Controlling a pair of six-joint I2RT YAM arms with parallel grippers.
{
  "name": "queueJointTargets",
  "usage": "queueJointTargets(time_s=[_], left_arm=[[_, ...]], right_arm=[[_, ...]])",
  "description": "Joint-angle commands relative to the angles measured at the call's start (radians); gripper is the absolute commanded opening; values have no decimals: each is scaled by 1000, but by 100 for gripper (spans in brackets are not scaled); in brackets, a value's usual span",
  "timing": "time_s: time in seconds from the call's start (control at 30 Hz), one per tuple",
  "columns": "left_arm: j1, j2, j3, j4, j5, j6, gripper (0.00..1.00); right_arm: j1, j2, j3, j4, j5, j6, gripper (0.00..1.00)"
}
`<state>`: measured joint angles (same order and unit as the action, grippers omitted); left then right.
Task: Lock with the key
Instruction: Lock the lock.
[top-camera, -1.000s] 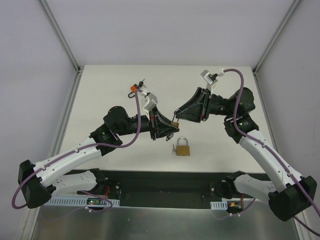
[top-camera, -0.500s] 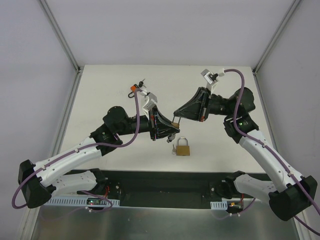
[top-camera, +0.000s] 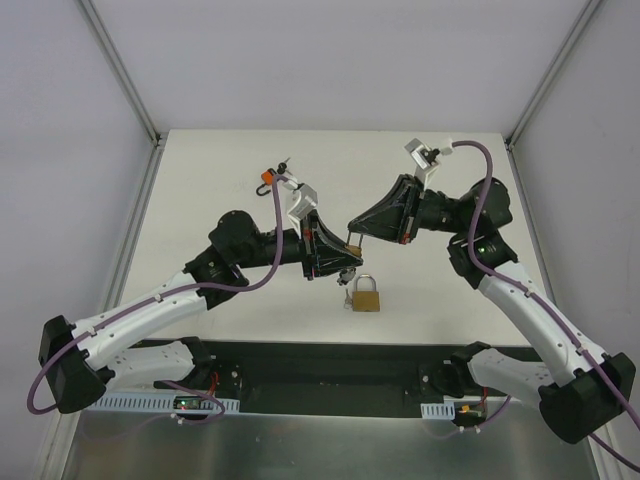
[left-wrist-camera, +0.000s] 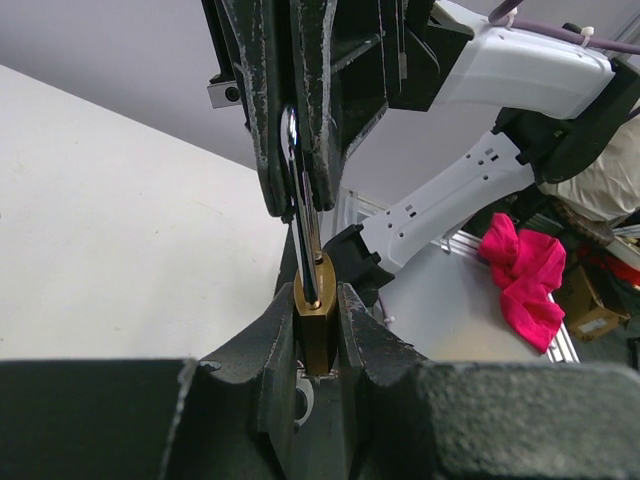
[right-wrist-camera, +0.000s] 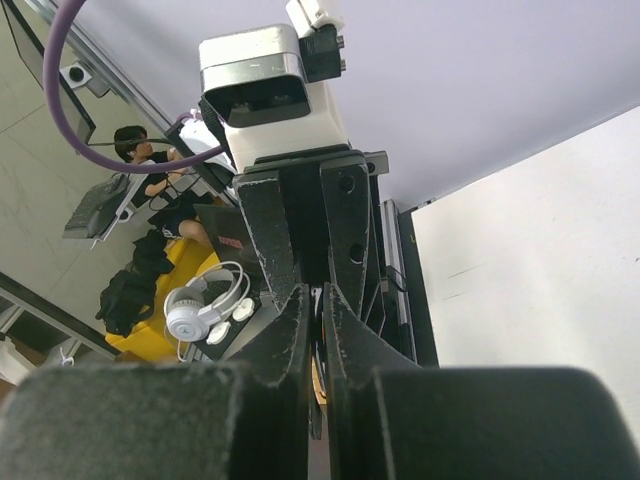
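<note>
My left gripper (top-camera: 343, 256) is shut on a small brass padlock (top-camera: 351, 247), held above the table; in the left wrist view the padlock (left-wrist-camera: 318, 325) sits upright between the jaws. My right gripper (top-camera: 352, 226) is shut on the padlock's silver shackle, and a silver key (left-wrist-camera: 301, 215) hangs from the padlock's underside. In the right wrist view the jaws are pressed together, with only a sliver of brass (right-wrist-camera: 318, 385) showing between the fingers (right-wrist-camera: 292, 330). The two gripper tips meet over the table's middle.
A second, larger brass padlock (top-camera: 365, 295) with a silver shackle lies flat on the white table (top-camera: 220, 180), just below and right of the grippers, near the front edge. Grey walls enclose the table on three sides.
The left arm has shifted slightly to the right. The right gripper has hardly moved. The key stays at the held padlock throughout.
</note>
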<state>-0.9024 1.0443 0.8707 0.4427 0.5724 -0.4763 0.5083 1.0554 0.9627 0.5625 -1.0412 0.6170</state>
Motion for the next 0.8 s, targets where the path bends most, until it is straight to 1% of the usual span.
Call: queueJointTargets(time_s=[0.0,0.3,0.47,0.53,0.67,0.77], left_arm=[[-4,16,56,143,23,-2,0],[-3,3,63,206,-8,-1,0],[2,-18,47,228,-61,11,0],[3,-38,25,237,-118,19,0],[5,-64,-12,258,-180,27,0],[7,-69,-16,258,-180,30,0]], right_arm=[[25,-28,-15,53,3,23,1],[29,-51,-62,53,9,35,1],[33,-71,-88,53,26,44,1],[38,-75,-97,53,32,52,1],[58,-81,-130,54,64,56,1],[78,-81,-142,59,73,56,1]])
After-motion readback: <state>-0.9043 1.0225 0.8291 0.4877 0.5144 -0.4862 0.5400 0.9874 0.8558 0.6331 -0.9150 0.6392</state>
